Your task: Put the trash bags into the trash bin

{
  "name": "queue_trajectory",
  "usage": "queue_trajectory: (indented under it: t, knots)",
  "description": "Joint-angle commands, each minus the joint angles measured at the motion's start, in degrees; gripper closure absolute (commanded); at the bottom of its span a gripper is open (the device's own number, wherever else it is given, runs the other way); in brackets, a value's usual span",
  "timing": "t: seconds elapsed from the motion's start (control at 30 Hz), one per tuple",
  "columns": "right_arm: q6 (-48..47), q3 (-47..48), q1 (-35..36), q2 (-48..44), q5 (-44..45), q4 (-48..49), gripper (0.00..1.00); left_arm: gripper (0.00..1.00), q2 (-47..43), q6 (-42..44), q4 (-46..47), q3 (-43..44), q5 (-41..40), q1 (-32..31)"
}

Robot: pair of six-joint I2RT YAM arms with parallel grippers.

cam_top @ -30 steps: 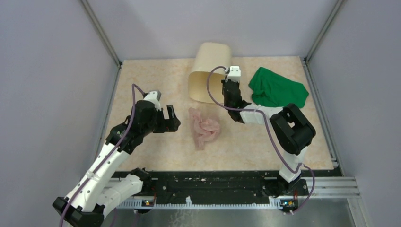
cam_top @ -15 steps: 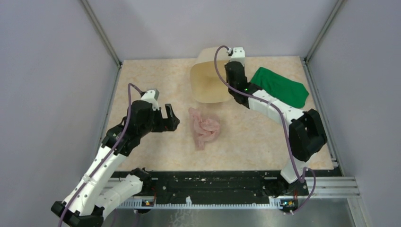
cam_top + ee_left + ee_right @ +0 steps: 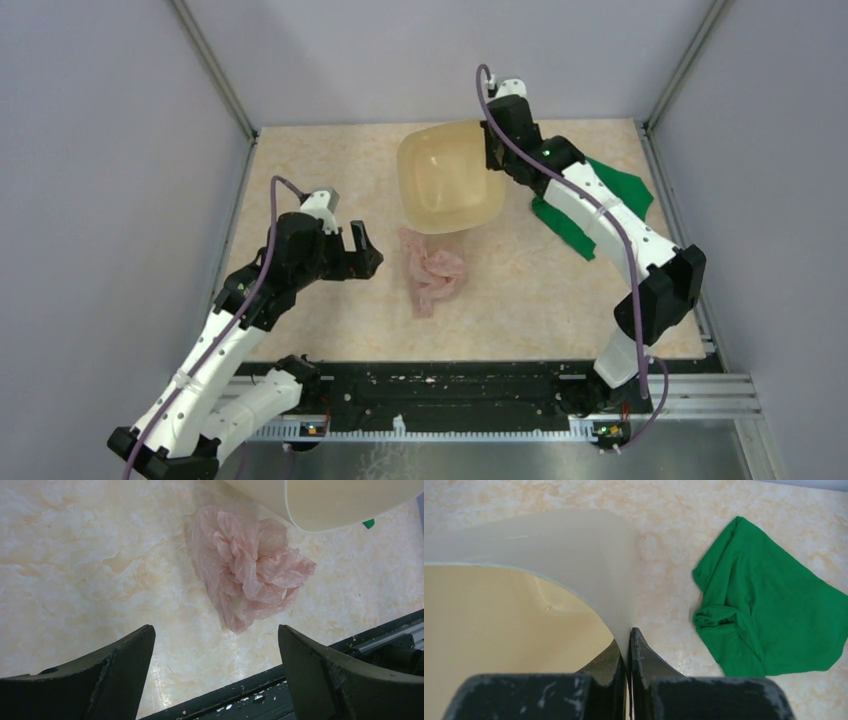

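The right pincer [image 3: 630, 639] is clamped on the thin wall of the trash bin [image 3: 405, 178], one finger inside the mouth and one outside, at the bin's far right corner. The bin is toward the far middle of the counter [image 3: 320, 165], its rounded-square mouth turned up to the overhead camera so that the cream inner walls and bottom show. Whether its base rests on the counter cannot be told. Right of the bin lies a crumpled green cloth [image 3: 769, 615], partly hidden under the right arm in the overhead view.

The left pincer [image 3: 364, 250] stands wide apart and holds nothing, on the left side of the counter, pointing right. The trash bag [image 3: 250, 575], pale pink and bunched into a crinkled heap, lies on the counter just near of the bin, to the right of the left pincer and clear of its fingers.
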Motion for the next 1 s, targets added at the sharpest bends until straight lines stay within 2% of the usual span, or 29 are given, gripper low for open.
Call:
queue_trajectory:
  t: [0.0,0.17,0.4,0.67,0.97]
  knots:
    - [3.52,9.79,-0.82,-0.39,-4.39,-8.86,1.0,0.02,-0.72,1.12,2.75,1.76,2.08,0.33]
    - [5.31,15.14,-3.79,2.06,-11.6,-16.5,1.0,0.02,-0.69,1.28,3.12,1.45,2.5,0.29]
    - [7.08,16.79,-7.96,3.89,-18.85,-19.18,1.0,0.01,-0.15,1.16,4.79,0.18,4.27,0.32]
    - [8.17,22.11,-9.96,9.33,-21.3,-21.06,1.0,0.02,0.41,0.54,7.38,-2.24,6.73,0.34]
    - [8.36,25.91,-10.07,13.41,-22.94,-21.88,0.74,0.01,2.95,-1.11,11.2,-4.26,8.64,0.35]
